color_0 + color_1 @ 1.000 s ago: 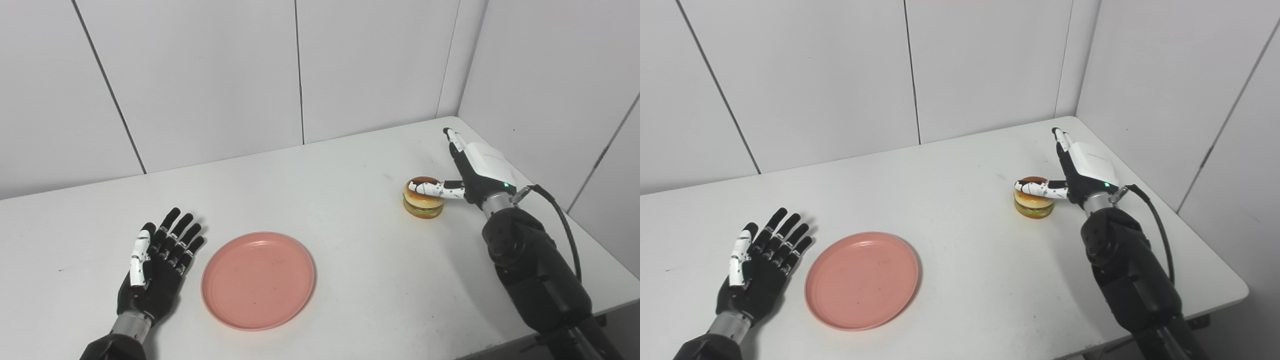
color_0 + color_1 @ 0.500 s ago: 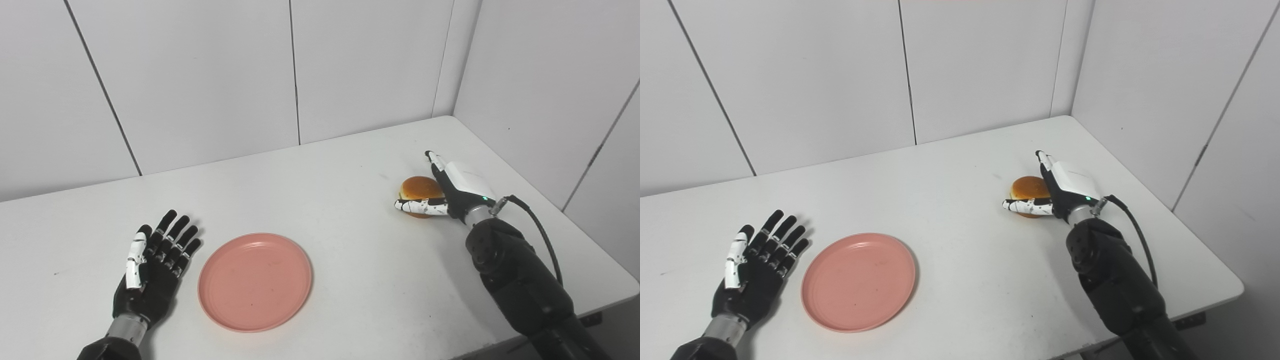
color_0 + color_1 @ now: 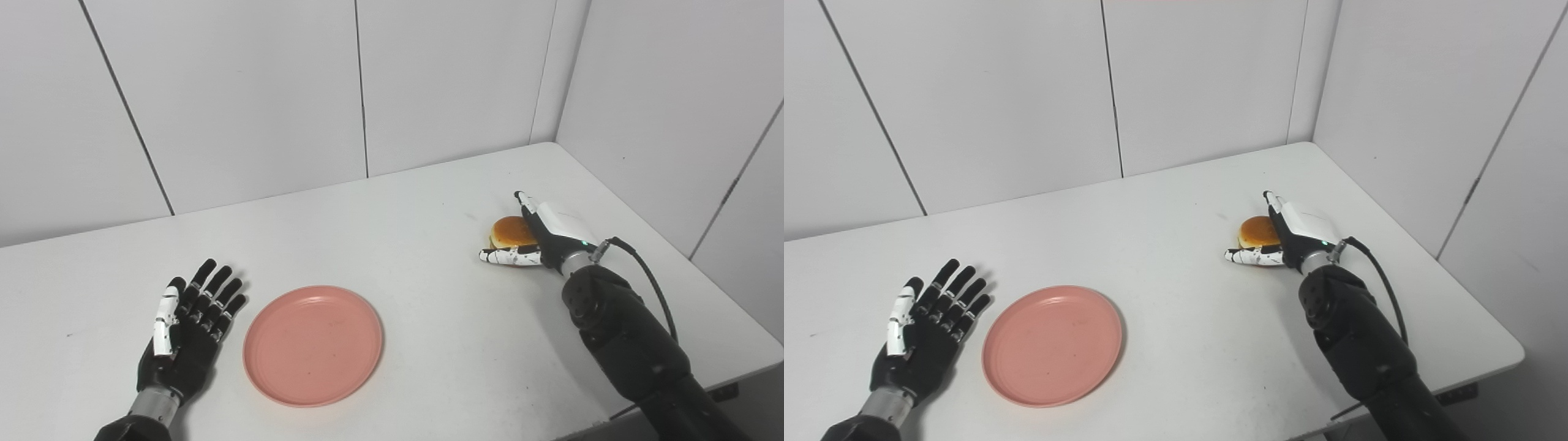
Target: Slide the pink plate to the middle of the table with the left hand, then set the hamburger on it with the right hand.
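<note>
1. The left hand (image 3: 184, 334) lies palm up near the front edge, fingers spread and holding nothing, just beside the plate (image 3: 313, 343) but not touching it.
2. The plate sits flat, left of centre and near the front. Judging from this, the slide is either short of the middle or close enough; I cannot say which.
3. Further back on the right, the right hand (image 3: 542, 236) cups the hamburger (image 3: 509, 231): thumb in front, fingers behind, spread and not yet closed on it.
4. To grasp well, the hand should close evenly across the bun's sides, low enough that it cannot squirt out, then lift straight up before crossing to the plate.
5. The bun looks rounded and smooth, so a pinch near its top would likely slip.
6. The table (image 3: 1176, 202) is plain white and matt, with a few faint marks.
7. Behind it stand pale panelled walls (image 3: 998, 92), meeting in a corner at the right rear.
</note>
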Available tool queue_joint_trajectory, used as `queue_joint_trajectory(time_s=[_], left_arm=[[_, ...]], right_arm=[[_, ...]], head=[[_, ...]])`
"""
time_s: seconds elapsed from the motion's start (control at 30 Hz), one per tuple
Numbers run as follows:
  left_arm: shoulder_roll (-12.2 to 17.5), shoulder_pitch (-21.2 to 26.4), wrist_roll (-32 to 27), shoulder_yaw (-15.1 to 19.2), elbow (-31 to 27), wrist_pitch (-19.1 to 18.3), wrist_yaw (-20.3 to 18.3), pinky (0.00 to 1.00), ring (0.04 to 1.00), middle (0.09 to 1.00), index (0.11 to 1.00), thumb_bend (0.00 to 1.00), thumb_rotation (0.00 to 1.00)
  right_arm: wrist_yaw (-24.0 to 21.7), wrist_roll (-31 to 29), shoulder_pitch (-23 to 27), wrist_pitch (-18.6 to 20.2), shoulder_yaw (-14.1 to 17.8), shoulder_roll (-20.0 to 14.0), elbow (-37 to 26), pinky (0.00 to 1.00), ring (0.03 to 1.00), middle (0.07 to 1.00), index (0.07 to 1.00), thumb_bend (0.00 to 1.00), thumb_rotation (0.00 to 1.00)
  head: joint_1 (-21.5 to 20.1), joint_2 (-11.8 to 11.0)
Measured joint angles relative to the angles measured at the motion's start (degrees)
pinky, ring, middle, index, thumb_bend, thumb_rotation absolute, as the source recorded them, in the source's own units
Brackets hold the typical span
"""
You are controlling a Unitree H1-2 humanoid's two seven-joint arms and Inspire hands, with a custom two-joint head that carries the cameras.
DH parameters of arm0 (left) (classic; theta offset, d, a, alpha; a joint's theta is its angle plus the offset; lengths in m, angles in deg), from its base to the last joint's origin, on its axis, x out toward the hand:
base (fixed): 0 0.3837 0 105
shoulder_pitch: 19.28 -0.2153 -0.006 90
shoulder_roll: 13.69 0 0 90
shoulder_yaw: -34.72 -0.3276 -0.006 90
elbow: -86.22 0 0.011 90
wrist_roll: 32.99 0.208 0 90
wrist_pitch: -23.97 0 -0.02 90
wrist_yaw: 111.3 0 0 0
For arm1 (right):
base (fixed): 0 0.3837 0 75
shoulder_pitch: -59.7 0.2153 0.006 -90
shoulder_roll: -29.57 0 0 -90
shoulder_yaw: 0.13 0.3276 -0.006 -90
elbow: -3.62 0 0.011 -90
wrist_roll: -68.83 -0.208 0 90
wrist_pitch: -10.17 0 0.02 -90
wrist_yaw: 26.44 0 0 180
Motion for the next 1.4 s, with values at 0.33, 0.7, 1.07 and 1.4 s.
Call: queue_joint_trajectory(time_s=[0.33, 0.7, 1.07, 1.4], left_arm=[[0.0, -0.2, 0.0, 0.0, -0.3, -0.1, 0.3, 0.94, 0.924, 0.928, 0.918, 0.34, 1.00], [0.0, -0.3, 0.0, -0.1, -0.9, -0.6, 1.1, 0.95, 0.931, 0.935, 0.924, 0.33, 1.00], [-0.1, -0.3, 0.0, 0.0, -1.0, -0.7, 1.2, 0.94, 0.924, 0.927, 0.917, 0.34, 1.00], [-0.1, -0.3, 0.0, -0.1, -0.9, -0.7, 1.2, 0.94, 0.922, 0.922, 0.909, 0.34, 1.00]], right_arm=[[1.7, 0.0, 0.9, 0.0, -0.1, -0.2, 2.6, 0.66, 0.758, 0.801, 0.823, 0.90, 0.46], [3.5, -1.1, 1.4, -0.1, 0.5, -1.0, 2.6, 0.34, 0.394, 0.474, 0.489, 0.53, 0.15], [5.5, -3.1, 1.3, -0.2, 0.5, -0.9, 2.4, 0.27, 0.336, 0.412, 0.481, 0.51, 0.14], [7.4, -4.8, 0.9, -0.9, 1.4, -0.5, -2.4, 0.32, 0.394, 0.462, 0.484, 0.51, 0.14]], head=[[0.0, 0.4], [0.2, 0.4], [0.3, 0.5], [1.8, 0.4]])
